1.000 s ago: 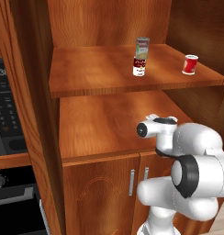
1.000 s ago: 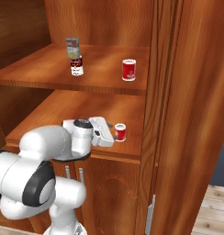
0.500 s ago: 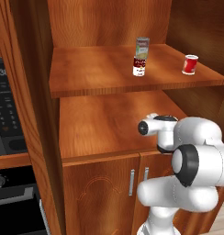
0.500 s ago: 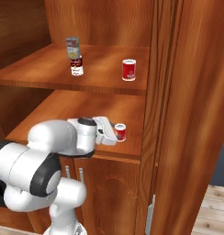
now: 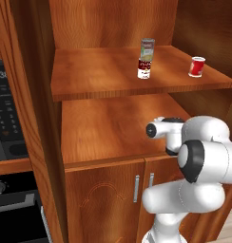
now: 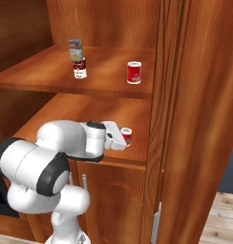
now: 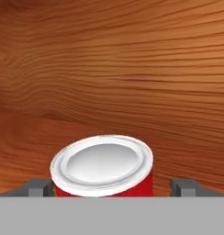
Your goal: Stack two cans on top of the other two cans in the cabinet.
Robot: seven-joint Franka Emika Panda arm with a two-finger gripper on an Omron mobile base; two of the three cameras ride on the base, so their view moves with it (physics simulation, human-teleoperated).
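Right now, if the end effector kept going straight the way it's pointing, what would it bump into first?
The small red can on the lower shelf. It sits right between the end effector's open fingertips, so it looks likely to meet the can before the cabinet wall behind.

Soft, even rendered light, no glare. The upper shelf (image 5: 137,83) throws shade over the lower board's far part. Everything stays sharp, edges undistorted, wood grain crisp.

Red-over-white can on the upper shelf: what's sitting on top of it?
The pale grey-green can stands upright on the red-over-white can, covering its lid.
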